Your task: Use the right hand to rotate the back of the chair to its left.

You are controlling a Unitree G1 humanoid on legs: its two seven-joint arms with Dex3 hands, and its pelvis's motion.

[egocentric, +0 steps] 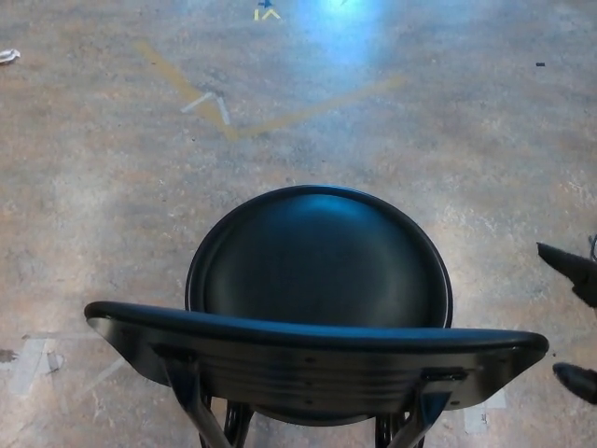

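Fingers of the right hand show only as two black tips at the right edge of the head view, one above the other with bare floor between them. They are spread apart and close on nothing. The upper tip points in toward the chair; the lower one sits nearer the bottom corner. The rest of the hand is cut off by the frame, so its full shape cannot be told.

Just to the left of those tips is the right end of the chair's backrest, a curved black bar running across the lower part of the picture. The hand is near that end but apart from it, with a gap of floor showing between. That placing fits the job: to swing the back toward the left, a push or pull at the far right end of the bar would likely give the most turn for the least effort, and spread fingers leave room to take the bar's end.

Beyond the backrest lies the round black seat, facing away from the robot, so the chair stands square in front with its back nearest the camera. Its legs are mostly hidden under the bar.

Around it is the grey concrete floor, marked with faded yellow lines and bits of tape. No left hand shows. The turn looks not yet begun.
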